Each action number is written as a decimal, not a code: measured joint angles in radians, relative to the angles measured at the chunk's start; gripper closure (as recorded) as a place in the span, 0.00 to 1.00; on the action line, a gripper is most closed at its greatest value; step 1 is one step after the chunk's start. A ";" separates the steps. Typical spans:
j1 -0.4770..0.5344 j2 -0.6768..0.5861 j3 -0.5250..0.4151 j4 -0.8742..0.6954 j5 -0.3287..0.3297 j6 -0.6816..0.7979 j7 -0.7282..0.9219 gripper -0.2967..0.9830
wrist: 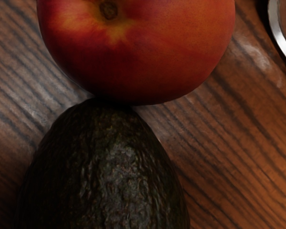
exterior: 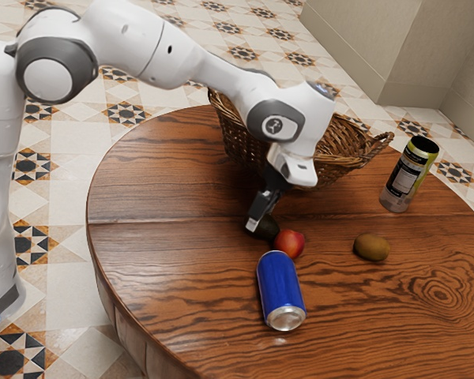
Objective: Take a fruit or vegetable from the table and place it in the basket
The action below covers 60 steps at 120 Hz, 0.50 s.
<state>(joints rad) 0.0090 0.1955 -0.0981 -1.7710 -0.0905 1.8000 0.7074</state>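
Round brown wooden table (exterior: 158, 197): the dark, pebbly, oval avocado (wrist: 105, 176) is under the black, angular end effector (exterior: 258, 221), whose grip I can't tell. Delivery remains, toward one o'clock in the exterior view, to the deep brown wicker basket (exterior: 241, 133).

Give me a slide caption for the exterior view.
Franka gripper at a dark avocado beside a red peach, with a blue can, brown fruit and wicker basket on a wooden table.

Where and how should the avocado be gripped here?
Probably from above, across its broader middle, closing on its two long flanks: the avocado lies lengthwise, its narrower end against the red fruit, and both flanks look unobstructed.
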 joint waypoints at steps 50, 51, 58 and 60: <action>0.004 0.018 0.002 0.000 -0.008 0.019 0.002 0.51; 0.004 0.018 0.002 0.000 -0.007 0.020 0.001 0.52; 0.004 0.015 0.001 0.001 -0.003 0.022 -0.002 0.58; 0.004 0.013 0.000 0.002 -0.001 0.023 -0.003 0.59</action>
<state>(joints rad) 0.0126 0.2088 -0.0982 -1.7693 -0.0920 1.8229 0.7044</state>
